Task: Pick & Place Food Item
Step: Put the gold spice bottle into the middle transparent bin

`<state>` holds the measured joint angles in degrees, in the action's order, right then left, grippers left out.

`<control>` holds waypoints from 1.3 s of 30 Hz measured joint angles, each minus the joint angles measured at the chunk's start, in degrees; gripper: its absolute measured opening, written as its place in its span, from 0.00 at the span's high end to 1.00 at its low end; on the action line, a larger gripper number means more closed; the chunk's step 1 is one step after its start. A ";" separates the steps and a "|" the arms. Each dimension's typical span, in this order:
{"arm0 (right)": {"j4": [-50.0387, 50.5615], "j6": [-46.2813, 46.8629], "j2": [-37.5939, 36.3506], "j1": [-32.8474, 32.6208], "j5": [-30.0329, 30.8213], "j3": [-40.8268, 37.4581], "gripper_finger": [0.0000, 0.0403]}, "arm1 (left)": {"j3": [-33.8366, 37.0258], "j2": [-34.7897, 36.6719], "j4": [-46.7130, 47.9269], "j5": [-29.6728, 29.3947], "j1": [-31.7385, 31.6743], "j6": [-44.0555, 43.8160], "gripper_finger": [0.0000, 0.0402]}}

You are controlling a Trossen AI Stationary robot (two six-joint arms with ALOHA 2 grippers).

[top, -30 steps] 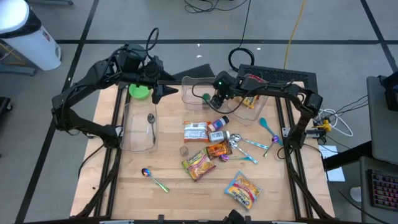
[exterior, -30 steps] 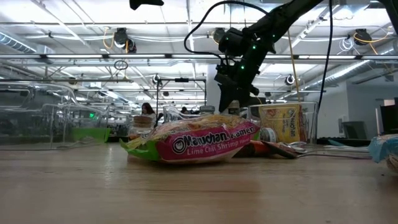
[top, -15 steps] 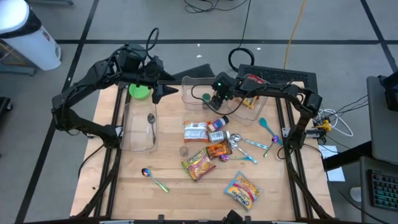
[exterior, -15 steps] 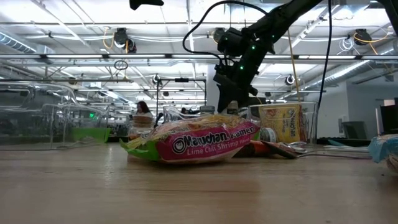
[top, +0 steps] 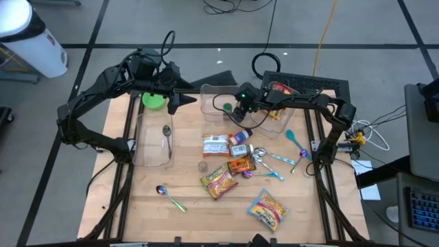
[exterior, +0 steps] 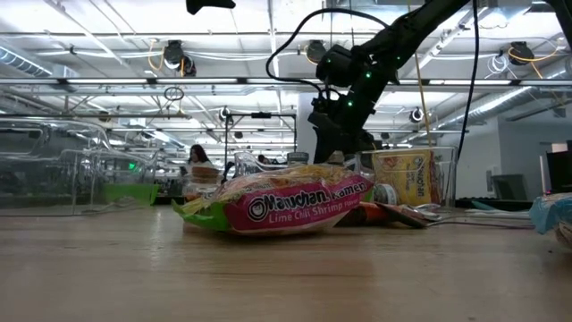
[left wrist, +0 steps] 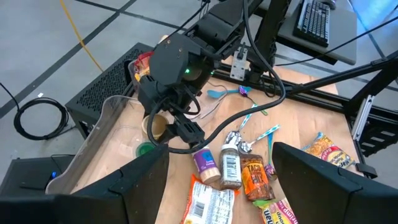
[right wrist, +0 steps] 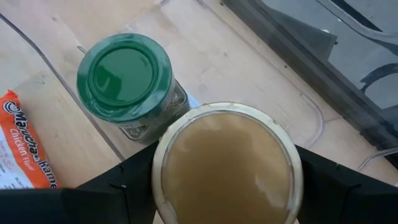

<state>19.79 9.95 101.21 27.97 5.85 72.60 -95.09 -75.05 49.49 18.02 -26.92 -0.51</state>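
Jaws of the right gripper [right wrist: 227, 186] clasp a tan-lidded jar [right wrist: 227, 163] (both wrist views show this) above a green-lidded jar [right wrist: 127, 81].

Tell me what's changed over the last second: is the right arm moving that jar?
The right gripper, closed around a tan-lidded jar, moved down slightly over the clear bin holding a green-lidded jar. The grip is unchanged. The left gripper stayed open above the table's far side; the food packets didn't move.

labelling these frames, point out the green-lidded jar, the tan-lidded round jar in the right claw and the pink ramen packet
green-lidded glass jar [right wrist: 124, 78]: right wrist view, centre of lid
tan-lidded round jar [right wrist: 227, 165]: right wrist view, middle of lid
pink ramen packet [exterior: 286, 204]: low view, printed front
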 joint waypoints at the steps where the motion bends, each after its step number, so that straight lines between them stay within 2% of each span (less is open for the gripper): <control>1: -0.10 -0.06 0.00 0.00 -0.04 -0.02 0.34 | 0.00 0.00 -0.02 0.00 0.00 0.01 0.27; 5: -0.27 -0.35 0.02 0.08 -0.88 -0.02 0.34 | 0.00 0.00 -0.01 0.00 0.00 0.02 0.27; 12: -0.22 -0.81 0.14 0.09 -1.51 -0.13 0.28 | 0.00 0.00 -0.02 -0.04 0.00 0.02 0.27; 31: -1.79 -1.66 0.28 0.04 -3.26 -0.22 0.27 | 0.00 0.00 0.01 -0.07 0.00 0.02 0.27; 39: -1.54 -1.66 0.28 0.04 -3.39 -0.22 0.23 | 0.00 0.00 0.01 -0.07 0.00 0.04 0.27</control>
<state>18.25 8.29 101.49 28.01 2.46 72.38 -95.09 -75.05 49.50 17.96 -26.92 -0.48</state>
